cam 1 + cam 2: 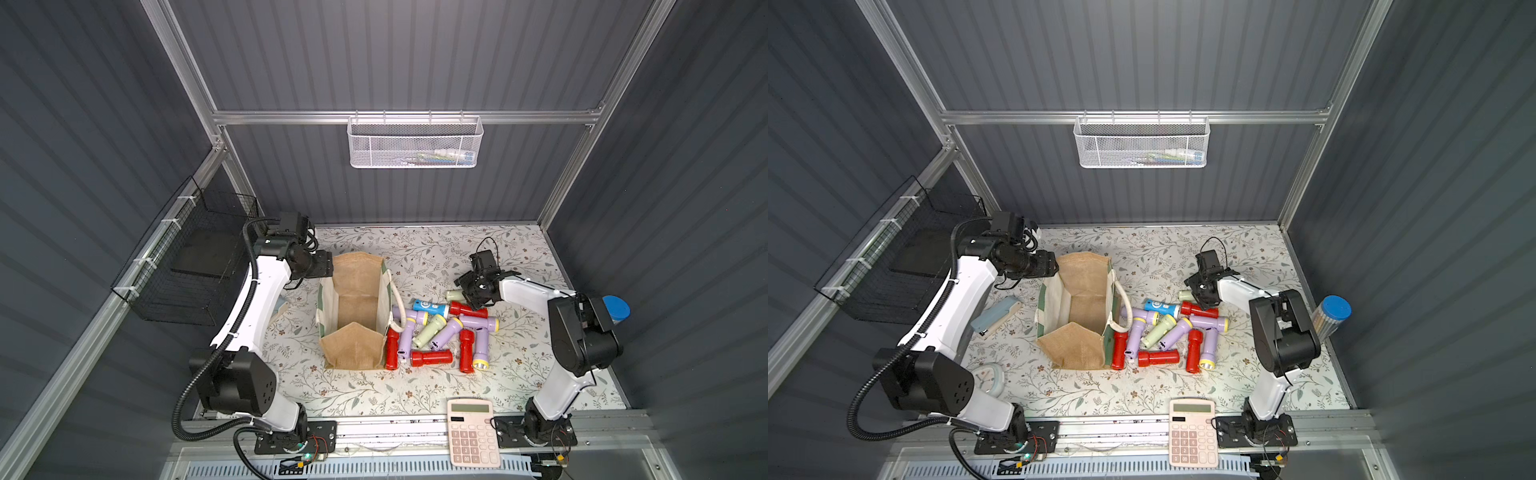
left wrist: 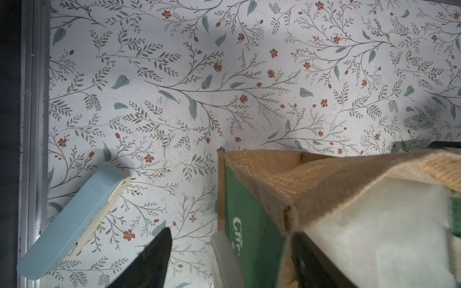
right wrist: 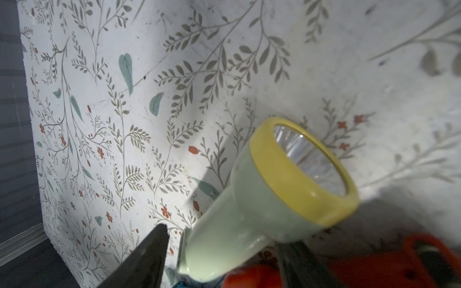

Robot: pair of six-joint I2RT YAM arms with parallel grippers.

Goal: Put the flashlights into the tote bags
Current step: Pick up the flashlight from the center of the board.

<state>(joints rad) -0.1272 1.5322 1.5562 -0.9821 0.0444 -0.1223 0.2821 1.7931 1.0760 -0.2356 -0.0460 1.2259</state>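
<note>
The main risk lies in where the right gripper (image 1: 471,299) bites. Its jaws stand part-open astride the pale green flashlight (image 3: 249,219), close to the narrow tail end. The wide yellow-ringed head juts out well beyond the fingertips. Closed there on smooth plastic, the jaws would likely let the torch swing head-down or squirt out as it lifts.

A thin strip of table (image 3: 174,99) shows between one finger and the tail, so I judge nothing is gripped yet. The other finger's contact is hidden behind the body, so that is not certain. A red flashlight (image 3: 424,259) lies just beside that hidden finger, seemingly touching the green one. It could be dragged or knocked as the jaws close.

The other flashlights (image 1: 436,328) lie heaped on the table between this gripper and the tote bag (image 1: 357,270). The bag stands open-mouthed past the heap, and no torch shows inside it. It is soft, and one jute end panel sags, so a torch released low over the rim could catch there and fall outside.

The right arm rises from its base with the elbow high. Its forearm reaches in from the right of the heap and the wrist tips so the fingers point down at the table. The left arm arches over to the bag's far corner. The left gripper (image 2: 232,233) points down there, jaws spread wide astride that corner. Its outer finger is clear of the cloth, and it holds nothing that I can see.
</note>
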